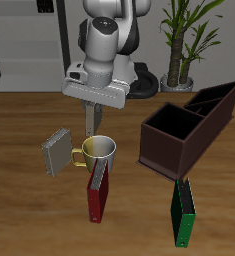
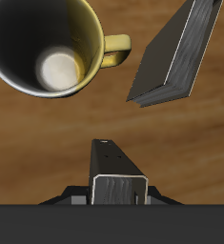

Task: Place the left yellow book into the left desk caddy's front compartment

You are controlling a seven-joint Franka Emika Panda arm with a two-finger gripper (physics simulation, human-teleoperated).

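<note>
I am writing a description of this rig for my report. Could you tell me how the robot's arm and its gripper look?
The arm is built of rounded white and light-grey segments with dark joints between them. The gripper has a pale grey, boxy body and slim dark fingers. In the wrist view one finger looks like a dark metallic block. No cables are visible.

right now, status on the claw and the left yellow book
Claw shut on slim khaki-yellow book with grey covers, held off the table. Dark brown left desk caddy not yet reached. Yellow-handled mug sits just below.
</note>
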